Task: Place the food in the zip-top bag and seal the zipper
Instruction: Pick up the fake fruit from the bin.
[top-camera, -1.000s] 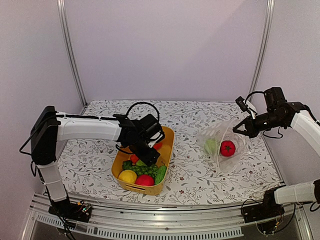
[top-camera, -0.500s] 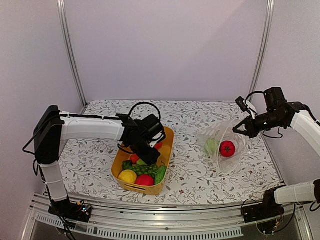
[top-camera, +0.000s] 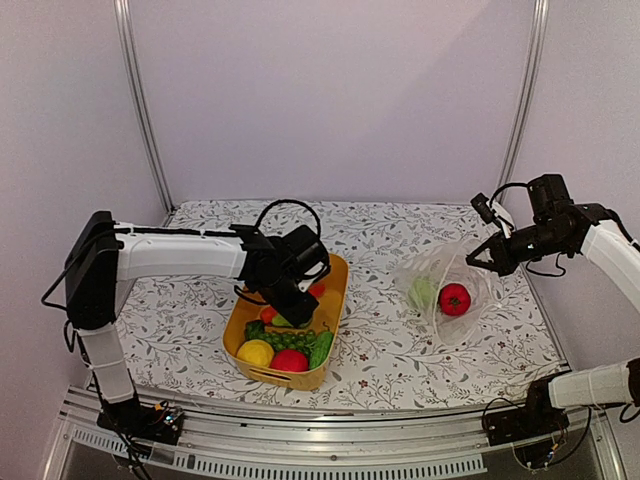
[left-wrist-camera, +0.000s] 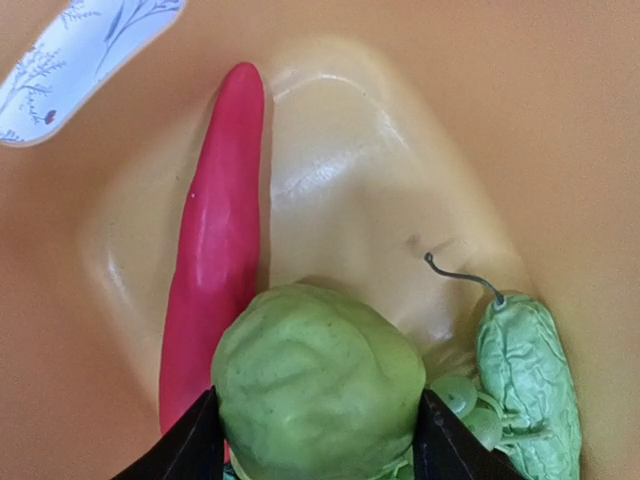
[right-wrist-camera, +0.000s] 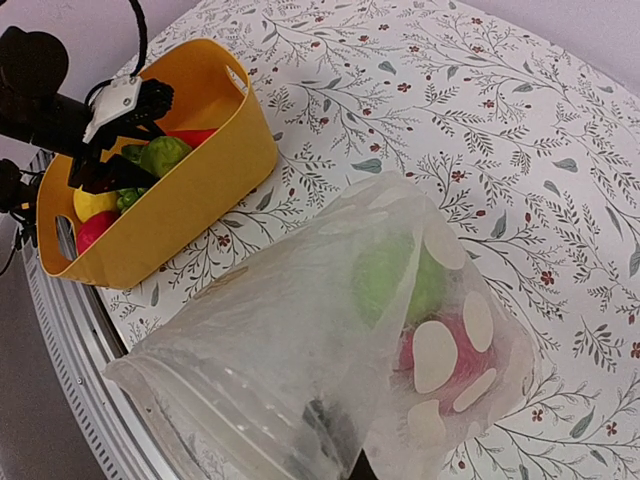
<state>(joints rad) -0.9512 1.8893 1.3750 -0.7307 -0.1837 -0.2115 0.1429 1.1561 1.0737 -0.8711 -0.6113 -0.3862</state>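
Observation:
My left gripper is down inside the yellow basket, shut on a round green leafy vegetable. Under it lie a red chili, a leafy green and green grapes. A yellow fruit and a red fruit sit at the basket's near end. My right gripper is shut on the mouth edge of the polka-dot zip-top bag and holds it up. The bag holds a red fruit and a green one. The zipper strip is not distinct.
The basket stands left of centre on the floral tablecloth, about a hand's width left of the bag. Metal frame posts rise at the back corners. The table's near rail runs along the front.
My left gripper has shifted slightly up and back inside the basket with the green vegetable in it. The right arm and the bag have not moved.

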